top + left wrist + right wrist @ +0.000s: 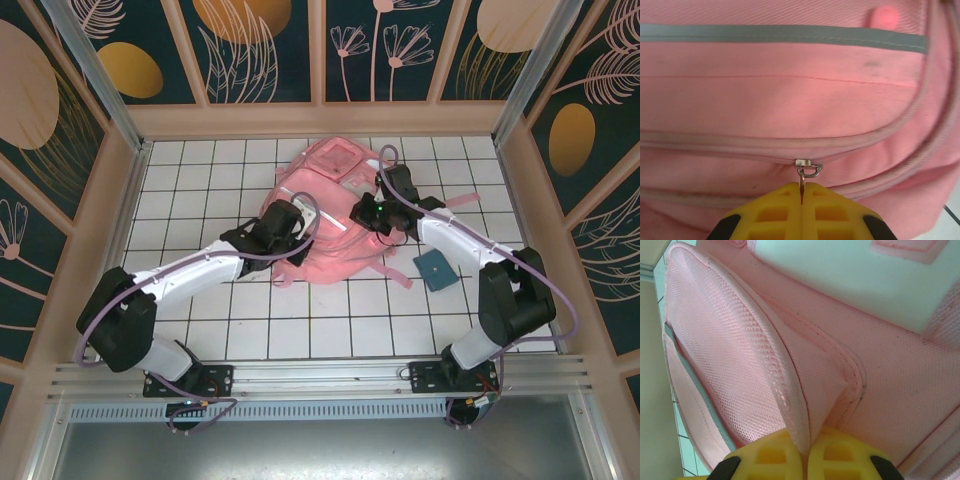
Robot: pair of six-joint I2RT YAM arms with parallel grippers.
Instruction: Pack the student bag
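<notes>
We've got the big pink student bag [335,250] lying flat mid white-tiled table [200,310], grey reflective strip across its front.

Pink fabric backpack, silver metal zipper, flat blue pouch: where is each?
Pink fabric backpack [330,255], top view, front fabric.
Silver metal zipper [807,165], left wrist view, its slider.
Flat blue pouch [436,270], top view, centre.

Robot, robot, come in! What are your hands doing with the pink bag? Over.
Left gripper shut on zipper pull. Right gripper shut on mesh edge of bag. Blue case beside bag, not blocking.

Tiled table [250,320]: student bag [330,255], teal pouch [436,269]
</notes>
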